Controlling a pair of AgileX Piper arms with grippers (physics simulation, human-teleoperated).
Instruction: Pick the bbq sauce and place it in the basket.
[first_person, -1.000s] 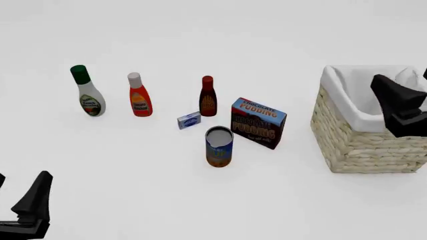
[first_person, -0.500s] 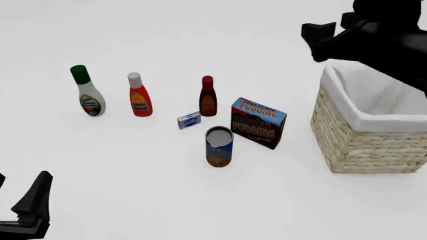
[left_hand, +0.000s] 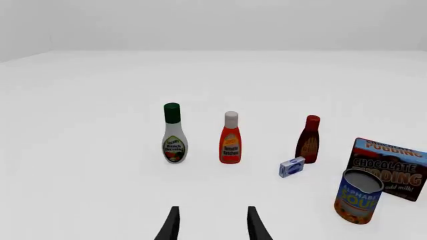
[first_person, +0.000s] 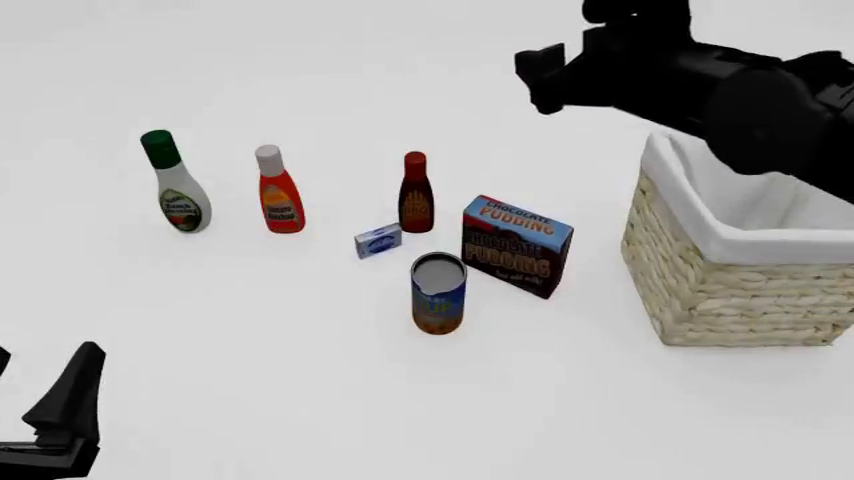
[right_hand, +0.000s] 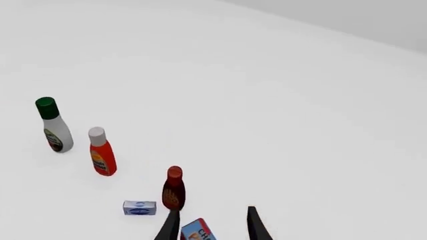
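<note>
The bbq sauce (first_person: 416, 195), a dark reddish-brown bottle with a red cap, stands upright near the table's middle. It also shows in the left wrist view (left_hand: 309, 142) and the right wrist view (right_hand: 173, 190). The wicker basket (first_person: 721, 295) with white lining stands at the right and looks empty. My right gripper (first_person: 541, 75) hangs high above the table, left of the basket and beyond the bottle to its right. Its fingers (right_hand: 253, 225) are spread, holding nothing. My left gripper (first_person: 60, 410) is open and empty at the near left corner, far from the bottle.
A white bottle with a green cap (first_person: 176, 185) and an orange-red bottle with a pale cap (first_person: 278, 192) stand left of the bbq sauce. A small blue box (first_person: 378, 241), a can (first_person: 438, 292) and a chocolate pudding box (first_person: 515, 245) sit just in front of it.
My right arm has risen from over the basket and swung left and farther away, high above the table. The left arm and all objects have not moved.
</note>
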